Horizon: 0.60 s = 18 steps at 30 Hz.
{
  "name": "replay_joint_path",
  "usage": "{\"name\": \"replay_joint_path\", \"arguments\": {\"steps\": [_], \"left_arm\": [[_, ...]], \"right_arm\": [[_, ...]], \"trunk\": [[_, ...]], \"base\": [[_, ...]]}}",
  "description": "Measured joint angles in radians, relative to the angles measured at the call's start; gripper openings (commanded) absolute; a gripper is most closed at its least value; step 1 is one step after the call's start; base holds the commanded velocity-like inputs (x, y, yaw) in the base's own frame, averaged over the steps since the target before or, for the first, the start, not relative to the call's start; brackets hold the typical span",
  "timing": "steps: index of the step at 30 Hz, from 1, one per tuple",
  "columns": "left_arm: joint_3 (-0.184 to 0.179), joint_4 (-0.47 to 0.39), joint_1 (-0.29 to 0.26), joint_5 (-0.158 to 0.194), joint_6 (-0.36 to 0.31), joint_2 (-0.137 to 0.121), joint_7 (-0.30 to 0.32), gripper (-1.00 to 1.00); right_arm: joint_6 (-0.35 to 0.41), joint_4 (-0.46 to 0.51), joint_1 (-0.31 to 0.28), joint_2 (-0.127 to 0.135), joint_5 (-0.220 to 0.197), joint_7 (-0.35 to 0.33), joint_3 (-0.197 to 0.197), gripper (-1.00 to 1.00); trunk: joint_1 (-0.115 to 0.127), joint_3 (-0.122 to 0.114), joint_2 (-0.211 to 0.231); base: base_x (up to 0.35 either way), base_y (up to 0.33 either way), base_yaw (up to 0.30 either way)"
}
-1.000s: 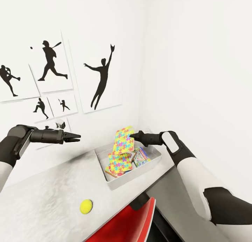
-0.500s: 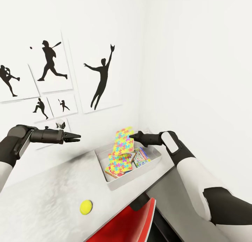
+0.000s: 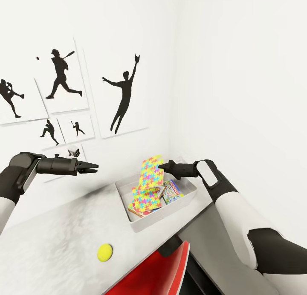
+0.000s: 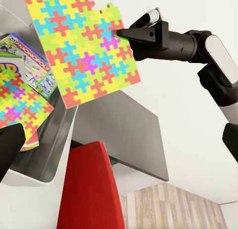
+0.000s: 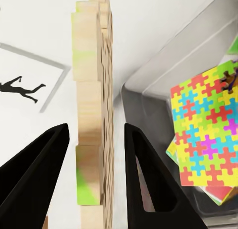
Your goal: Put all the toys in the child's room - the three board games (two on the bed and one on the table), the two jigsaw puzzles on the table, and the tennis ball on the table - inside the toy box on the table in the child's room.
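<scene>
The grey toy box point(image 3: 140, 227) sits at the white table's point(image 3: 55, 235) far right end, against the wall corner. One jigsaw puzzle point(image 3: 146, 200) lies flat in it beside a printed board game point(image 3: 171, 190). A second jigsaw puzzle point(image 3: 151, 172) point(image 4: 82, 45) stands tilted over the box, its lower edge down inside. My right gripper point(image 3: 161, 165) point(image 5: 95, 127) straddles its right side edge, near the top. A thin gap shows on each side of the board point(image 5: 94, 115), so the gripper is open. The tennis ball point(image 3: 105, 252) rests on the table near its front edge. My left gripper point(image 3: 95, 168) hovers open and empty left of the box.
A red chair point(image 3: 155, 269) is tucked under the table's front edge below the box. A lower grey cabinet top point(image 3: 209, 239) lies to the right under my right arm. Athlete-silhouette pictures point(image 3: 123, 94) hang on the wall behind.
The standing puzzle's lower edge has slid slightly right and down into the box, making it a bit more upright. Both arms have stayed still.
</scene>
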State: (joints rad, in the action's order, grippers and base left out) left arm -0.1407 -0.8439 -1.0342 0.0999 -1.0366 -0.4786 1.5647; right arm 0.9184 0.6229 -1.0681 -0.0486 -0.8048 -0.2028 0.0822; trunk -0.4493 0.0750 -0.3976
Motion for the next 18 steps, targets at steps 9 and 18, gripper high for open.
{"name": "replay_joint_path", "arguments": {"steps": [9,18], "left_arm": [[0.000,0.000,0.000,0.000,0.000,-0.001,0.000,1.00],[0.000,0.000,-0.001,0.002,0.000,-0.003,0.002,1.00]], "right_arm": [[0.000,0.000,0.000,0.000,0.001,0.000,-0.002,-1.00],[0.000,0.000,-0.001,0.003,-0.001,0.000,-0.005,-1.00]], "trunk": [[0.000,0.006,0.000],[0.000,0.021,0.000]], "base": [[0.000,0.000,0.000],[0.000,0.000,0.000]]}}
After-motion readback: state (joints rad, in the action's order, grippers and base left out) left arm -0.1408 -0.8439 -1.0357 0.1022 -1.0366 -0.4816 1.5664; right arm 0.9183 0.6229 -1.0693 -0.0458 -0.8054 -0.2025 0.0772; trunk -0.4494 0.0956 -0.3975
